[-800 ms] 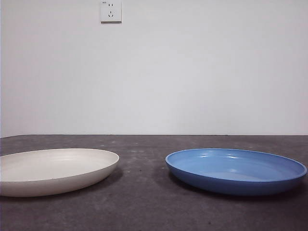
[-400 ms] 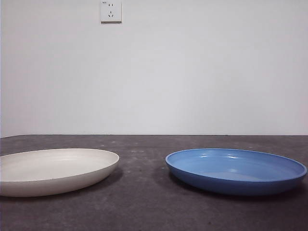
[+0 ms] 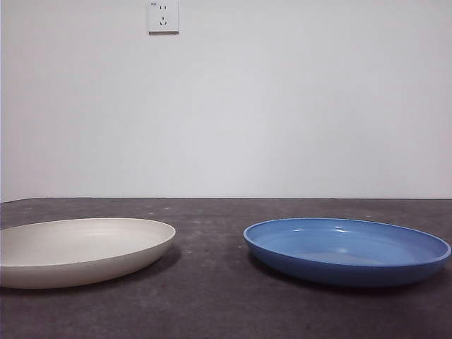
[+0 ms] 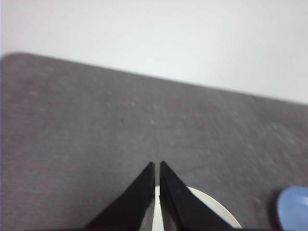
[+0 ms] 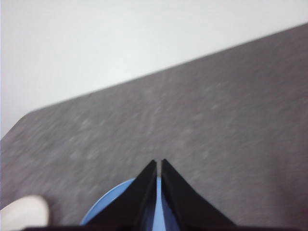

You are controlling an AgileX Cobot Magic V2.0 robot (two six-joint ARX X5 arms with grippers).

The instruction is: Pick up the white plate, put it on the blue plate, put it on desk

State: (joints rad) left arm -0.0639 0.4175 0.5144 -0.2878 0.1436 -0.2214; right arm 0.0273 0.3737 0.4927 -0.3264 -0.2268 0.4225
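Observation:
The white plate (image 3: 78,248) lies flat on the desk (image 3: 212,296) at the left in the front view; the blue plate (image 3: 346,248) lies flat at the right, a gap of bare desk between them. Neither arm shows in the front view. In the left wrist view my left gripper (image 4: 157,164) is shut and hangs high above the white plate (image 4: 211,208), with the blue plate (image 4: 294,207) at the picture's edge. My right gripper (image 5: 159,162) is also shut, high over the blue plate (image 5: 110,204), and the white plate (image 5: 24,210) peeks in at the corner.
A white wall (image 3: 282,106) with a socket (image 3: 162,15) rises behind the desk's far edge. Both wrist views show the desk's back edge against the wall.

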